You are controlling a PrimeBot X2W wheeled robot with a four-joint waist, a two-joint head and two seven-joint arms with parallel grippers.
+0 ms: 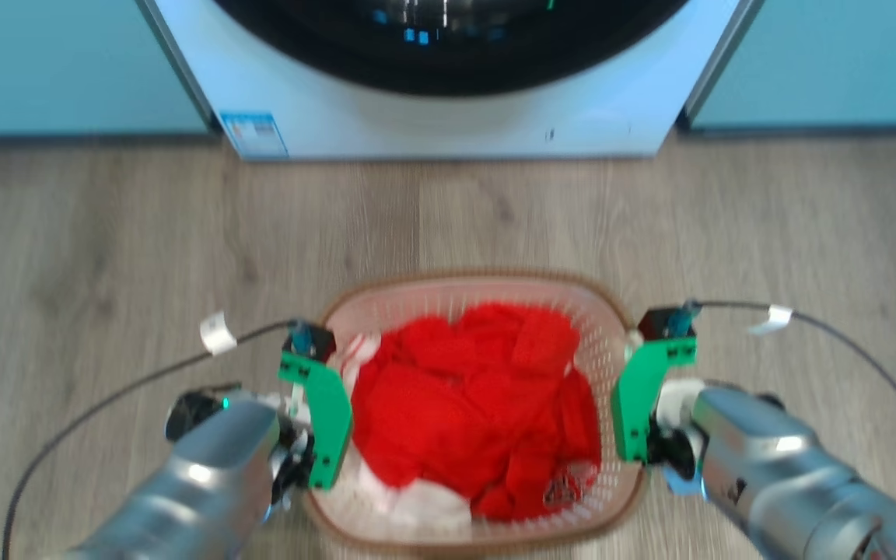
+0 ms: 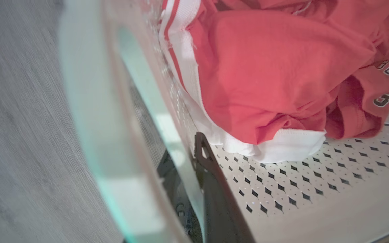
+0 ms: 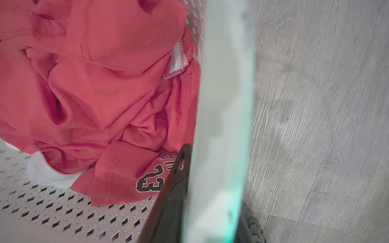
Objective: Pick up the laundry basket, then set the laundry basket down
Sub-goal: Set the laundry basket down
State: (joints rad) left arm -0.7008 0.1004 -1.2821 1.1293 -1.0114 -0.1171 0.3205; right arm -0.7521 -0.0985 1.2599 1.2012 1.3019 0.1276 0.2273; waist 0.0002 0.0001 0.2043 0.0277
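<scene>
With left gripper (image 2: 189, 165), grips the laundry basket (image 1: 479, 278) by its left side handle (image 2: 89, 101). Jaws nearly closed: inner finger (image 2: 214, 182) inside, against the perforated wall, its mate outside, the pale handle band pinched between. With right gripper (image 3: 214, 202), clasps the right side handle (image 3: 225, 101) the same way, with one dark finger (image 3: 176, 179) inside the wall and the other on the floor side.

Carries, within the basket, a heap of red clothes (image 1: 463, 397) that covers most of the perforated bottom. Shows a white garment (image 2: 282, 146) under the heap near the left finger. Shows a red jersey (image 3: 130, 175) printed 23 just beside the right finger.

Holds the basket between both silver forearms over the grey wood-look floor (image 1: 106, 257), apart from the white washing machine (image 1: 448, 128) ahead. Cannot tell whether lifted or resting on the floor. Beyond, teal cabinet fronts (image 1: 51, 62) on either side of the machine.
</scene>
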